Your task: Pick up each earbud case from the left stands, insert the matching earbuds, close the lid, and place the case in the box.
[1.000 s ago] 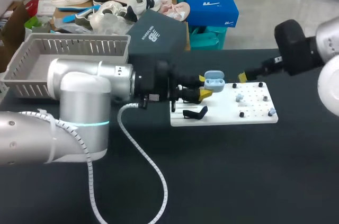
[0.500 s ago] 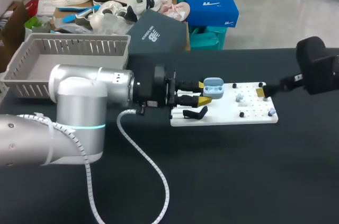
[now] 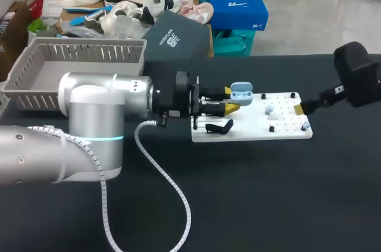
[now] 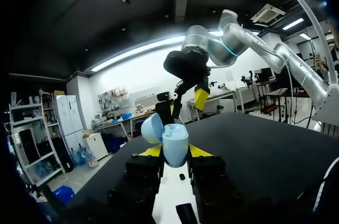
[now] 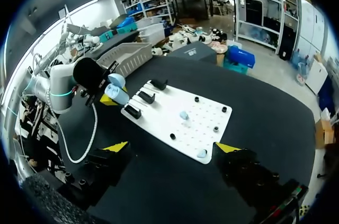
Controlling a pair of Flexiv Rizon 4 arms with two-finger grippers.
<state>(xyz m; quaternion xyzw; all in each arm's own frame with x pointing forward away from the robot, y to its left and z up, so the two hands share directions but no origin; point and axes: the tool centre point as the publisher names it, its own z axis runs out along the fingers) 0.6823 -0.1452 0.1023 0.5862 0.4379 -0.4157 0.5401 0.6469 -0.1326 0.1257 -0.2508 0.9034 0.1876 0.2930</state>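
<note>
We've got the left gripper (image 3: 231,100) clamped on the open blue earbud case (image 3: 240,92) over the white board's (image 3: 256,131) end. Our right gripper (image 5: 172,148) hangs wide open near its other end.

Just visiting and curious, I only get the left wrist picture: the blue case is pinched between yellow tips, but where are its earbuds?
Observer: Two pale blue earbuds lie on the white board, one near its middle, one at the corner nearest the right gripper.
Visitor: Does that gripper hold anything?
Observer: No, it is open and empty.
Visitor: Where's the box?
Observer: A gray basket stands behind the left arm that holds the case.
</note>
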